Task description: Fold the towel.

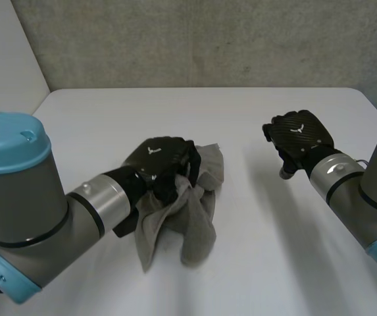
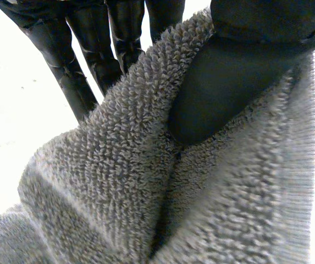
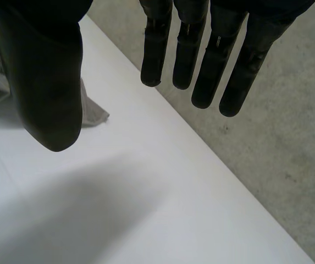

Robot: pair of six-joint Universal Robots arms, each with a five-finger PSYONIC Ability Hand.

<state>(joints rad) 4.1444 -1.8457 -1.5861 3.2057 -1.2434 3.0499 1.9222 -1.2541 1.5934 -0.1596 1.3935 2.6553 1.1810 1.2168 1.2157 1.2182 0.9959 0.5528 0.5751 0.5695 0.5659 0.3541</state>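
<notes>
A grey towel [image 1: 188,214] hangs bunched from my left hand [image 1: 160,160] just left of the table's middle, its lower folds trailing on the table. In the left wrist view the thumb [image 2: 228,82] presses the towel [image 2: 146,181] against the fingers [image 2: 86,66], so the hand is shut on the cloth's upper part. My right hand [image 1: 300,138] hovers over the table to the right, apart from the towel. In its own wrist view its fingers [image 3: 201,55] are straight and spread from the thumb, holding nothing; a corner of the towel [image 3: 91,113] shows beyond the thumb.
The white table [image 1: 254,263] runs back to a grey concrete wall [image 1: 208,39]. In the right wrist view the table's edge [image 3: 212,165] lies under the fingers, with the grey wall beyond it.
</notes>
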